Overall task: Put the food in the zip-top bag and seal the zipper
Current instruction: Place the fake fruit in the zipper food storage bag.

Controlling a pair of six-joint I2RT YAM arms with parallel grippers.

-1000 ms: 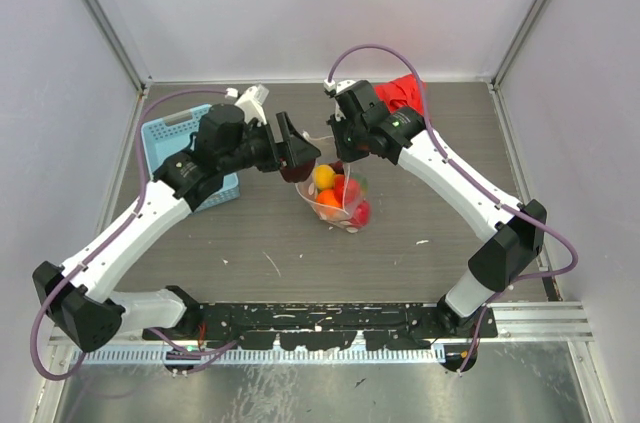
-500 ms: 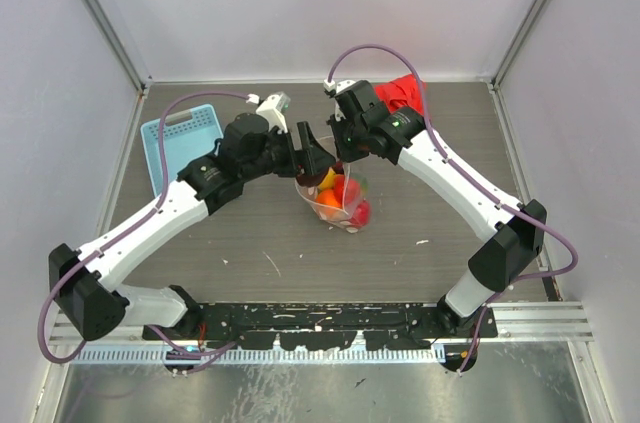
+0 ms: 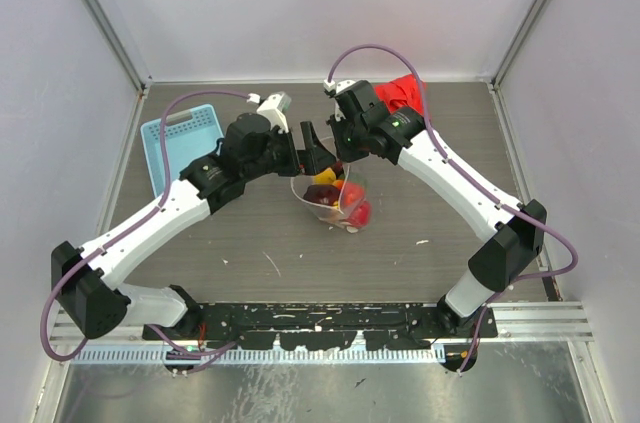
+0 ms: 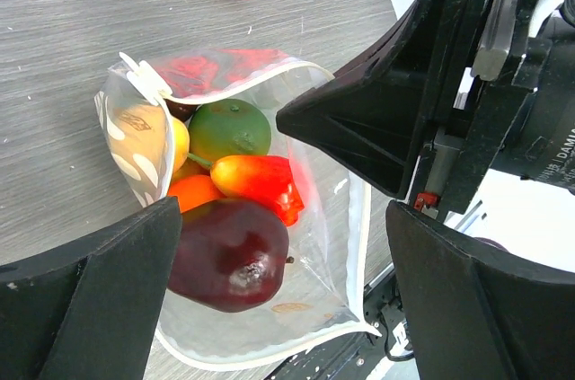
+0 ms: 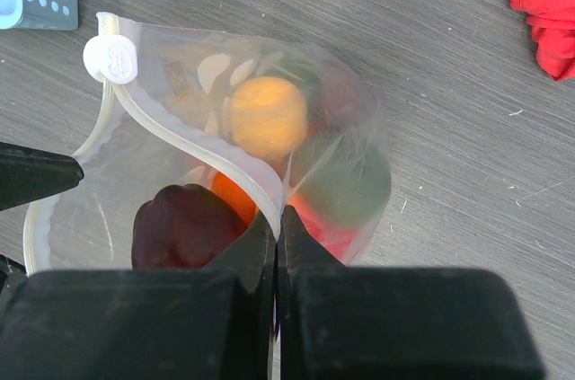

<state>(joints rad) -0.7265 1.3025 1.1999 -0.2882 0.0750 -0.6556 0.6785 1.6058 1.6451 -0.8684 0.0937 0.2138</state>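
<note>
The clear dotted zip-top bag (image 3: 340,205) stands open on the table with the food inside. In it lie a dark purple fruit (image 4: 229,254), a red one (image 4: 262,180), a green one (image 4: 229,128) and an orange one (image 4: 193,191). My left gripper (image 4: 283,299) hangs open just above the bag's mouth, the purple fruit lying free below its jaws. My right gripper (image 5: 277,218) is shut on the bag's rim by the zipper (image 5: 180,142) and holds the mouth up. The white slider (image 5: 110,58) sits at the zipper's end. From above, the left gripper (image 3: 318,165) and right gripper (image 3: 345,158) nearly meet over the bag.
A light blue basket (image 3: 180,138) stands at the back left beside my left arm. A red cloth (image 3: 400,91) lies crumpled at the back, behind my right arm. The enclosure's walls ring the table on three sides.
My left gripper carried the dark purple fruit rightward over the bag, then opened. The fruit now lies inside the bag. The right gripper has kept its hold on the rim.
</note>
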